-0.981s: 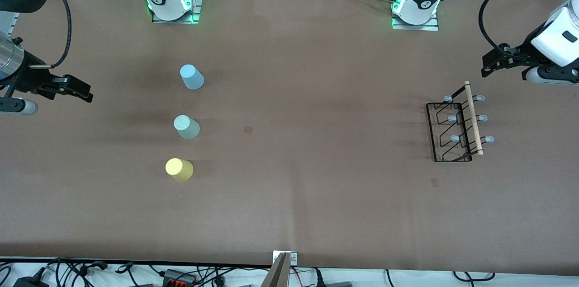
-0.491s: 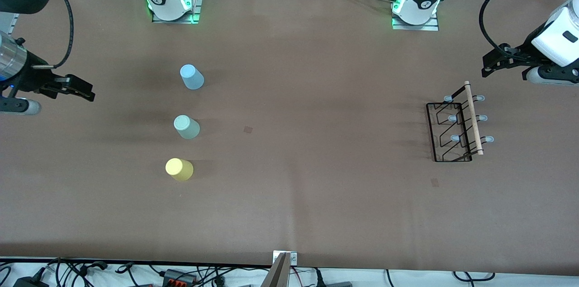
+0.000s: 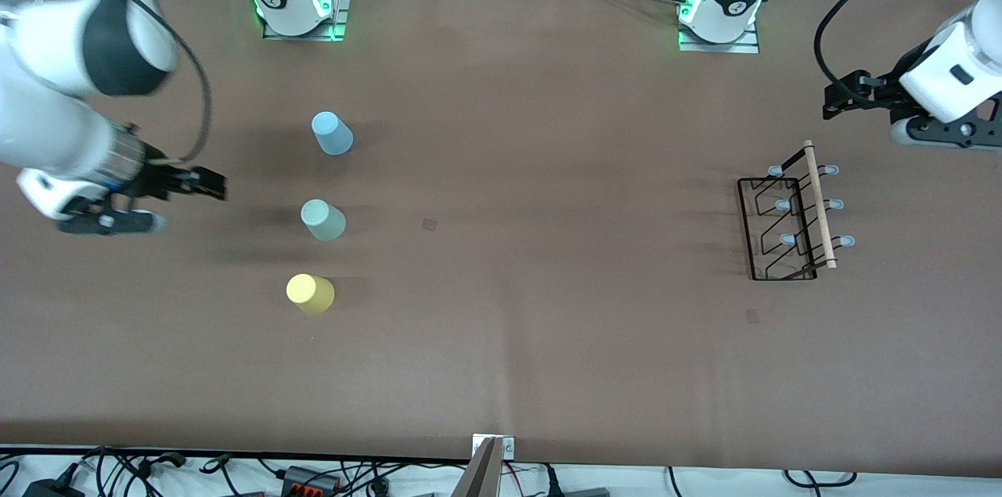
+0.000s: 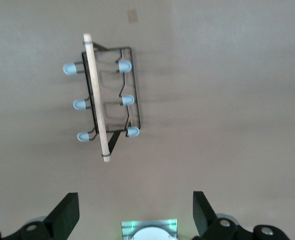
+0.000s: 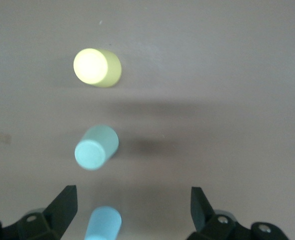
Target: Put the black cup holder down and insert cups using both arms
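Brown table throughout: the holder [image 3: 791, 220] stands at the left arm's end, rod running 12-to-6, at about 7 o'clock from the wide-open left gripper [image 3: 836, 98], while the wide-open right gripper [image 3: 211, 185] hangs beside the cups [image 3: 322, 220] at its own end.

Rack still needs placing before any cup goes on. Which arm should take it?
Left, probably. The left gripper hangs open by the rack at its end of the table, with the rack in its wrist view. The right gripper is open near the three cups, beside the grey-green cup.
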Controlling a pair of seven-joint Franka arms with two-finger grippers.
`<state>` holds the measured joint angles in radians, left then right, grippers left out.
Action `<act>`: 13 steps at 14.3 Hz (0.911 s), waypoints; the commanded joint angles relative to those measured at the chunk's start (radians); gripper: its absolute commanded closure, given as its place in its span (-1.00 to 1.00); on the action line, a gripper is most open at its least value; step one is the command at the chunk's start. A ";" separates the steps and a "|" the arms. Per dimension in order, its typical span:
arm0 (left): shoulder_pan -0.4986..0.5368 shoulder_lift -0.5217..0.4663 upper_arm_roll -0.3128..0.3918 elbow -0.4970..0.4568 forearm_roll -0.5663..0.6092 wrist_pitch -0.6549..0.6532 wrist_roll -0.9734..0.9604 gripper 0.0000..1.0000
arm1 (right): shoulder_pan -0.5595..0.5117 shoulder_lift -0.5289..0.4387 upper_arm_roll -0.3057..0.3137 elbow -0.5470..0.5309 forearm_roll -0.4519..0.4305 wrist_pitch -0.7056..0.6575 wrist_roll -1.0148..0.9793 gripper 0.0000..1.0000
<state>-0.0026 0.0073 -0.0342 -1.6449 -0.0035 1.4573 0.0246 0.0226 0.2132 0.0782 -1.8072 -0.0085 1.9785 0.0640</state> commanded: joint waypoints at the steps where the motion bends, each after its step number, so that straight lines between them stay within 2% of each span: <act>1: 0.006 0.048 0.011 0.025 -0.010 -0.037 0.009 -1.00 | 0.043 -0.035 -0.003 -0.226 0.012 0.265 0.028 -1.00; 2: 0.030 0.072 0.011 0.034 -0.007 -0.037 0.020 -1.00 | 0.062 -0.031 -0.002 -0.294 0.010 0.373 0.072 -1.00; 4: 0.075 0.123 0.011 0.051 -0.009 -0.032 0.044 -1.00 | 0.103 0.007 -0.002 -0.339 0.010 0.494 0.105 -1.00; 7: 0.093 0.184 0.013 0.017 -0.001 0.033 0.044 -1.00 | 0.129 0.041 -0.002 -0.343 0.007 0.532 0.105 -1.00; 10: 0.102 0.183 0.011 -0.140 0.060 0.290 0.046 -1.00 | 0.151 0.089 -0.003 -0.343 0.005 0.580 0.102 -1.00; 13: 0.108 0.165 0.010 -0.283 0.068 0.515 0.057 -1.00 | 0.151 0.132 -0.003 -0.343 0.005 0.615 0.096 -1.00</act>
<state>0.0963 0.2195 -0.0207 -1.8240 0.0445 1.8629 0.0523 0.1655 0.3209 0.0810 -2.1421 -0.0077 2.5507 0.1604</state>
